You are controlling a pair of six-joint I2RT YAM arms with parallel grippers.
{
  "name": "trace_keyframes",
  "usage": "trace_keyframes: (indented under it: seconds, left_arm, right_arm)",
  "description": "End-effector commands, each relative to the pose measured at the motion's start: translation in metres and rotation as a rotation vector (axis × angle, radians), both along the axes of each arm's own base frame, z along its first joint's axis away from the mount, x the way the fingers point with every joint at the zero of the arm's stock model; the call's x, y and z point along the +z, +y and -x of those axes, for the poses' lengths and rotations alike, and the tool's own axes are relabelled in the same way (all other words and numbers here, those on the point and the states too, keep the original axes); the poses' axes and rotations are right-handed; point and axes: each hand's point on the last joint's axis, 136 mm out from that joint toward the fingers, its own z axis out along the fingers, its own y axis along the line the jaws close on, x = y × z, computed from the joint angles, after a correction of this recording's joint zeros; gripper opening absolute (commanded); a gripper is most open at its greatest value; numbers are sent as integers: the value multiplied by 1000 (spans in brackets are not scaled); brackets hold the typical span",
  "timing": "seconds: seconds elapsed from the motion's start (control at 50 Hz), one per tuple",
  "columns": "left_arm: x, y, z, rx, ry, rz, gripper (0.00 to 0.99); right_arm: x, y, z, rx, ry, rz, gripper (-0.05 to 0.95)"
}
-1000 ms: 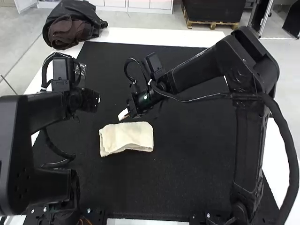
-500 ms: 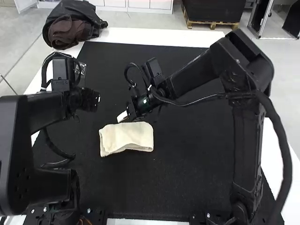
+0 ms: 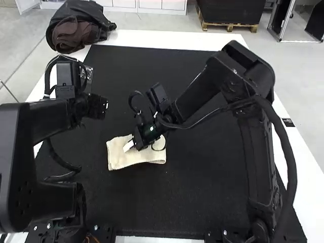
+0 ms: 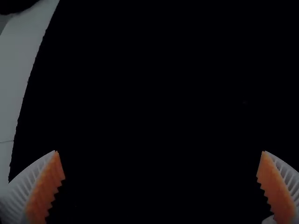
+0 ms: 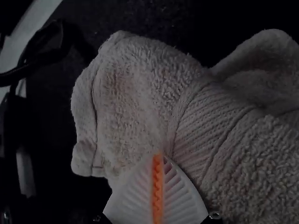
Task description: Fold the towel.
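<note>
Right wrist view: we see the pale towel (image 5: 135, 88) lying folded on the black mat (image 5: 149, 14), its nap coarse and looped. We note a flatter woven band (image 5: 205, 116) crossing it between two rougher areas, and a creased edge fold. A separate lobe of cloth stands raised beyond the band. The right claw (image 3: 128, 145) has its white ribbed fingers (image 5: 133, 198) together over the towel, orange pads meeting; we cannot tell whether cloth lies between them. Apart from the towel, we record a dark looped cable (image 5: 46, 58).
</note>
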Motion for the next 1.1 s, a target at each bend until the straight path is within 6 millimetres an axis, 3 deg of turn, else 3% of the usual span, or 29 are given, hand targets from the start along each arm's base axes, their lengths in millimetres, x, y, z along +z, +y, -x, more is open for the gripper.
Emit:
trace_keyframes:
  seconds: [0.0, 0.32, 0.46, 0.62, 0.86, 0.98, 1.08]
  left_arm:
    - [14, 2, -2, 12, -47, 10, 969]
    - [20, 1, -2, 11, -63, 23, 969]
    - [27, 1, 0, 13, -78, 20, 969]
    - [47, 0, -1, 10, -119, 16, 967]
    - [92, 0, -6, 10, -194, 16, 967]
    - [122, -1, -7, 9, -247, 17, 967]
    - [150, -6, -6, -1, -295, 27, 967]
  right_arm:
    - [-14, -1, 7, 21, 15, 1, -20]
    - [-33, -5, 0, 5, -5, -10, -20]
    - [-12, -3, -2, 3, -21, -39, -20]
    - [38, 3, -11, -25, -56, -117, -20]
    - [144, -13, -56, -142, -157, -285, -20]
    - [198, -36, -78, -213, -225, -363, -20]
    - [242, -69, -95, -282, -300, -424, -20]
